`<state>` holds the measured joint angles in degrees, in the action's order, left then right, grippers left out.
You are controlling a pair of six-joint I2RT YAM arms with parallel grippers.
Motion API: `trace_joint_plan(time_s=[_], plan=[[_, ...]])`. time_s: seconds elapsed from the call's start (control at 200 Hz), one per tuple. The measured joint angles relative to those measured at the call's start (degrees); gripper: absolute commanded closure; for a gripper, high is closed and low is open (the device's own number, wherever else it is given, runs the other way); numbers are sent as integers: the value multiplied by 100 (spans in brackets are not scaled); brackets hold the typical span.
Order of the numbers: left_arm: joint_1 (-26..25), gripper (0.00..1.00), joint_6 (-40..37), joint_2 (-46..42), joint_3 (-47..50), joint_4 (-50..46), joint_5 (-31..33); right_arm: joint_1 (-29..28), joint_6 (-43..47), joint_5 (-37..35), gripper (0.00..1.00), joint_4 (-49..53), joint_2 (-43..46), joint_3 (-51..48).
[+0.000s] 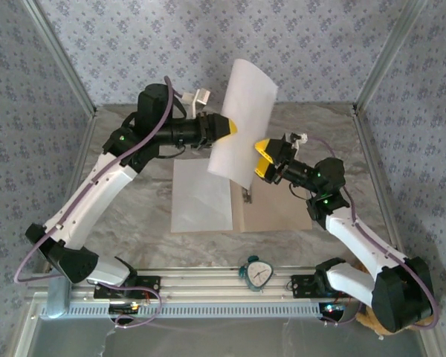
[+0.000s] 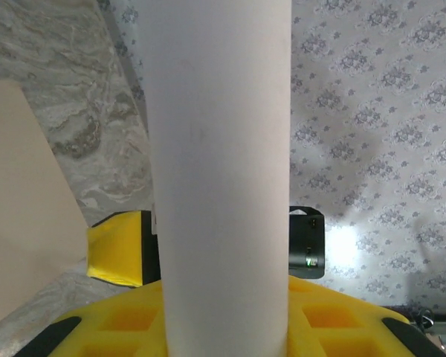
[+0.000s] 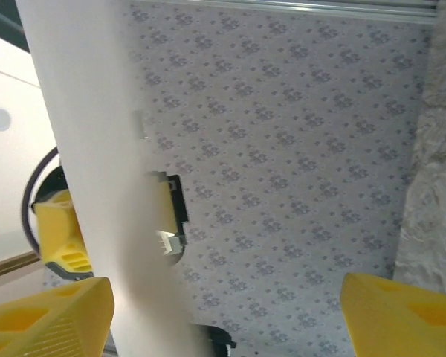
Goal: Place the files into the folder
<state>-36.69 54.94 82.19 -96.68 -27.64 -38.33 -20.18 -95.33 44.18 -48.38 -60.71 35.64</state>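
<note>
**Item 1, near edge, 6 o'clock.** Small white dial, possibly a timer (image 1: 258, 274), on the rail between the two arm bases. Not part of the job.

**Item 2, table centre.** Folder (image 1: 276, 210), tan card, lying open on the marbled tabletop (image 1: 156, 217). Its right leaf is bare. A metal clip (image 1: 246, 195) sits at the spine.

**Item 3, on the folder's left leaf, 9 o'clock of the clip.** Flat sheet (image 1: 201, 195), white paper, lying square on the card.

**Item 4, above the folder's far edge, 12 o'clock.** Lifted sheet (image 1: 247, 104), white paper, held upright in the air and bowed into a shallow curve, its lower edge hanging over the spine.

**Item 5, at the lifted sheet's 9 o'clock.** Left gripper (image 1: 229, 128), jaws pressed together on the sheet's left edge; it carries the paper alone.

**Item 6, at the lifted sheet's 4 o'clock.** Right gripper (image 1: 264, 161), jaws spread wide. In the right wrist view the sheet's edge runs just beside one finger, with nothing pinched.

**Handling note.** The paper is probably very light, limp and easily creased. It will likely sag away from any single grip and slide on the card. It is best taken at an edge near a corner with a gentle pinch, then laid down spine side first.
</note>
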Motion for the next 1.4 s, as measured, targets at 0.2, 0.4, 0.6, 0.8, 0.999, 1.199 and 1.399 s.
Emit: trace_joint_plan(time_s=[0.2,0.4,0.6,0.8,0.999,1.199,1.399], plan=[[33,67,-160,7,9,-269,-131,46,-203,70,19,-483,-20,81],[98,67,-348,9,179,-605,-260,61,-275,179,27,-632,-20,157],[111,67,-417,9,339,-719,-295,72,-282,238,34,-640,-20,157],[116,67,-457,9,426,-739,-306,72,-282,299,39,-651,-15,157],[157,67,-459,-2,431,-780,-330,72,-280,326,45,-651,-4,157],[258,67,-494,-33,490,-787,-396,72,-273,374,49,-643,-4,157],[284,67,-496,-39,494,-824,-479,72,-238,437,53,-595,-4,157]])
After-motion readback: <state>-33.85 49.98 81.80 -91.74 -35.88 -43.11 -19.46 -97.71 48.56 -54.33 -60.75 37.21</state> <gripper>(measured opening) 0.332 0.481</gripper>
